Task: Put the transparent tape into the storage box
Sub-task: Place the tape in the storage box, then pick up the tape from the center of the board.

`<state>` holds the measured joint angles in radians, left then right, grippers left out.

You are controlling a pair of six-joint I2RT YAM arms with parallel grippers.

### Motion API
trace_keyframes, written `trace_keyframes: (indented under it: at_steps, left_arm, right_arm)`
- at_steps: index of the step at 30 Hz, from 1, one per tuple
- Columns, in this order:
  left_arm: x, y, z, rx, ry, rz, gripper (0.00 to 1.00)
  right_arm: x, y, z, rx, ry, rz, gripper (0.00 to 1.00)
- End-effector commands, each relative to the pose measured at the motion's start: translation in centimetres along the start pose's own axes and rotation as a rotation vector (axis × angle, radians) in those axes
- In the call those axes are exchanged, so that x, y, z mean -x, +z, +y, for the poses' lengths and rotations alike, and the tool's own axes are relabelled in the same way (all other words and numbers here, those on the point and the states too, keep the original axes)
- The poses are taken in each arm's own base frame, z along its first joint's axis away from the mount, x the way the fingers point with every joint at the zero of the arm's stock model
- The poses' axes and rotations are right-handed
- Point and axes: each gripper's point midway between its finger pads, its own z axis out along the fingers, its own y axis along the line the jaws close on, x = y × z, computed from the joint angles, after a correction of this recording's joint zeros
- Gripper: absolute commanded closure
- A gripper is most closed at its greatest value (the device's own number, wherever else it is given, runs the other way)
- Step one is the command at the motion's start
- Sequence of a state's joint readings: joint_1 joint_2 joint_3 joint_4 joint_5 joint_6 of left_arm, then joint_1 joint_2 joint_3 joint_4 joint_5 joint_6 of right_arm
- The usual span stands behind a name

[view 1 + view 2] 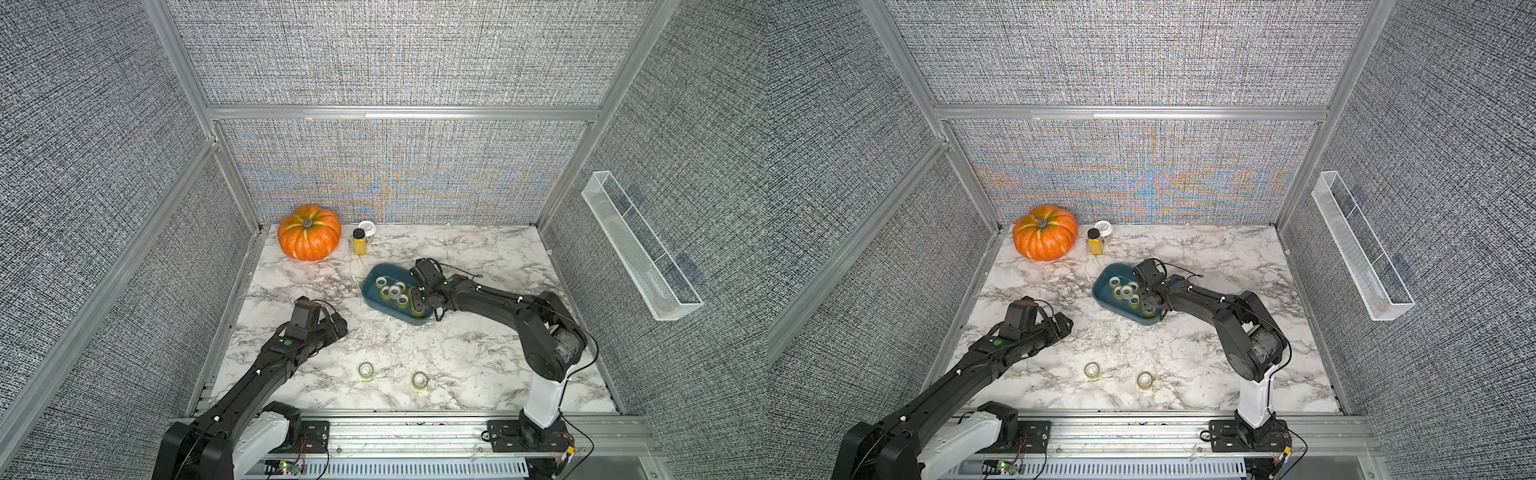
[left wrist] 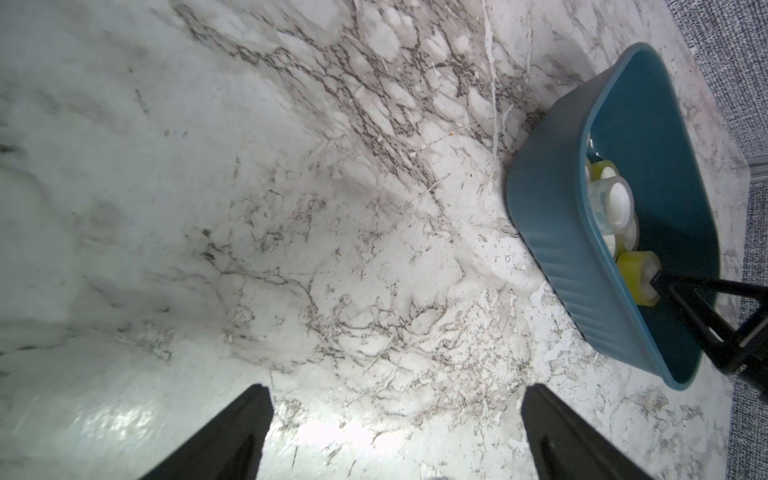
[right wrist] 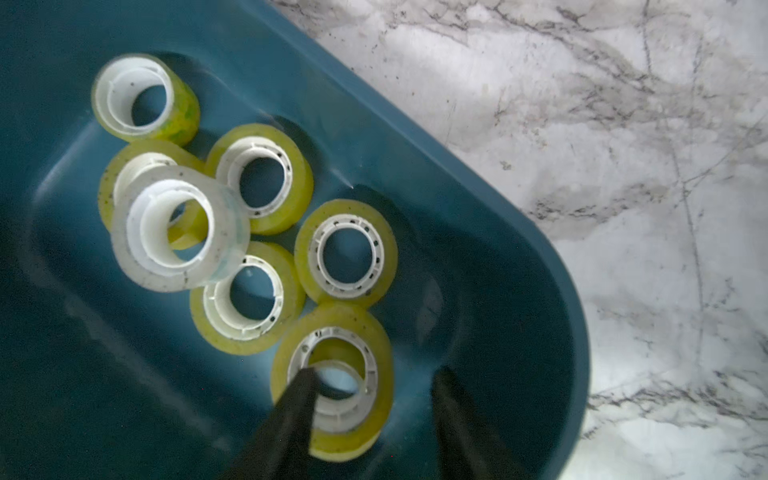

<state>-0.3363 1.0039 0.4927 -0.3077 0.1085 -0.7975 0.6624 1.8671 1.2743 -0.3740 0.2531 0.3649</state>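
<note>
Marble counter carries the storage box. Inside it several transparent tape rolls lie flat. The right end effector stands apart, one finger inside a core, the other clear. The left end effector gapes over the counter.

The storage box is plastic, ribbed and matt outside, smooth inside. The tape rolls are glossy yellowish film on white plastic cores. The tabletop looks like polished marble; the walls, coarse woven cloth.
</note>
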Motion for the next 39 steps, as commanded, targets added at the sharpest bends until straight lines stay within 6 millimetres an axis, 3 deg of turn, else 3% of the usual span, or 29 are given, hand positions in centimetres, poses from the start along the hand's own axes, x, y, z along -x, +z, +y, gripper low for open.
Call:
trace_keyframes:
  at_steps: [1,7,9,12,17,20,22,27,32,39]
  left_arm:
    - [0.2,-0.2,-1.1,-0.053,0.011,-0.005,0.02]
    - [-0.7,-0.2,-1.1,-0.075,-0.001,0.007,0.02]
    - [-1.1,-0.1,-1.1,-0.076,0.004,0.02,0.02]
    - [-1.6,-0.1,-1.7,-0.102,0.012,0.052,0.03]
    - [-2.3,-0.6,-4.0,-0.183,0.051,0.099,0.04]
    - [-3.0,-0.6,-4.6,-0.188,0.072,0.117,0.05]
    - [-3.4,-0.3,-4.9,-0.179,0.076,0.125,0.05]
    - [-3.7,0.4,-5.8,-0.146,0.093,0.119,0.05]
    - [-2.8,0.1,-6.0,-0.128,0.093,0.071,0.05]
    - [-2.5,-0.8,-6.1,-0.134,0.087,0.053,0.05]
  right_arm:
    - [0.9,-1.5,-0.3,-0.006,0.002,-0.029,0.39]
    - [2.8,-7.4,1.5,0.14,0.007,-0.153,0.38]
    - [2.5,-9.5,3.0,0.21,-0.034,-0.173,0.38]
    - [0.5,-11.2,4.7,0.285,-0.11,-0.155,0.38]
    - [-4.8,-11.4,5.6,0.373,-0.141,-0.082,0.41]
    - [-8.8,-11.4,6.6,0.441,-0.161,-0.034,0.44]
    - [-12.6,-11.3,7.2,0.476,-0.195,0.015,0.44]
    - [-18.2,-11.9,7.6,0.488,-0.253,0.085,0.46]
    - [-19.8,-11.9,5.8,0.369,-0.298,0.102,0.47]
    - [-20.2,-10.6,5.7,0.3,-0.325,0.122,0.5]
